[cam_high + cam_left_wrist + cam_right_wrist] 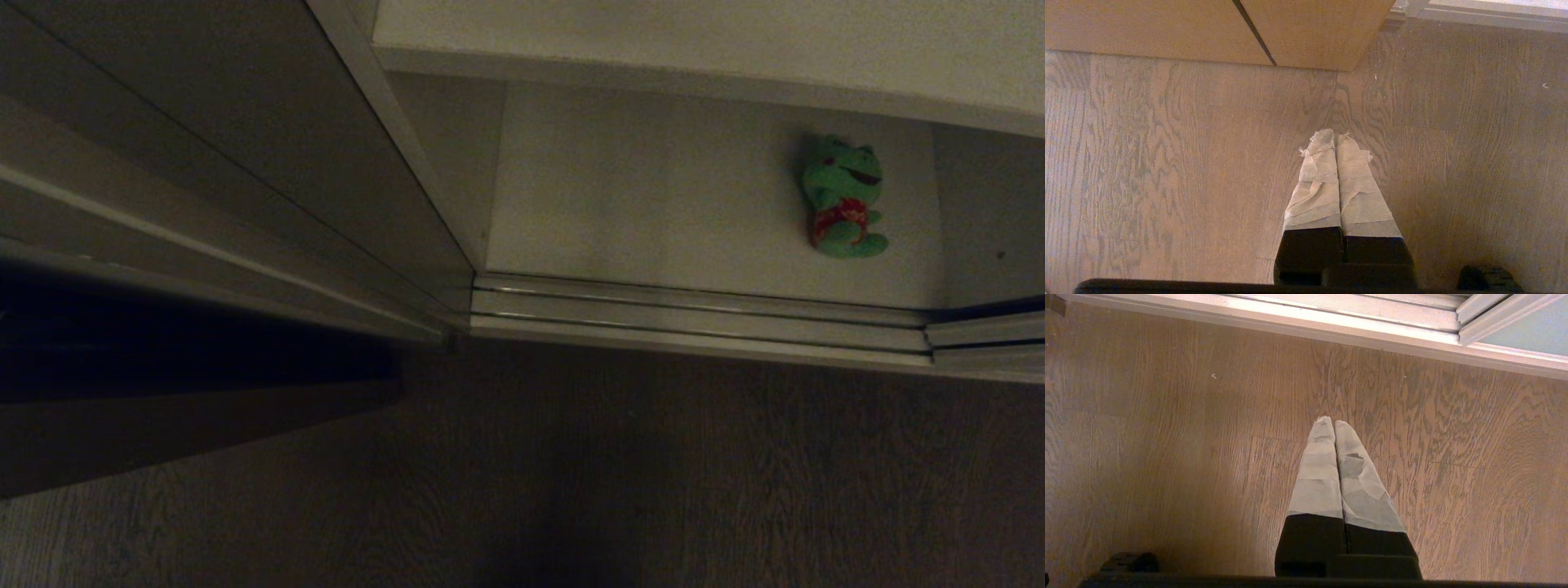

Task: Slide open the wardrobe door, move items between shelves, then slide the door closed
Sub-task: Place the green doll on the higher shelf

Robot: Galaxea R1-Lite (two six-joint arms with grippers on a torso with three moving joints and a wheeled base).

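Note:
A green plush frog (845, 200) with red markings lies on the lowest white shelf (653, 204) of the wardrobe, towards its right side. Another white shelf (694, 33) juts out above it. The compartment in front of the frog stands open. The sliding wardrobe door shows only by its bottom frame (988, 331) at the right of the track, and as a pale grey-green panel (1527, 330) in the right wrist view. No bear is in view. My left gripper (1336, 134) and right gripper (1333, 421) hang shut and empty over the wooden floor, outside the head view.
A pale metal floor track (694, 314) runs along the wardrobe's front. A tall grey panel (245, 122) with a thin pale edge stands left of the opening. A brown wooden cabinet (1208, 28) is near the left gripper. Wood-grain floor (653, 474) lies before the wardrobe.

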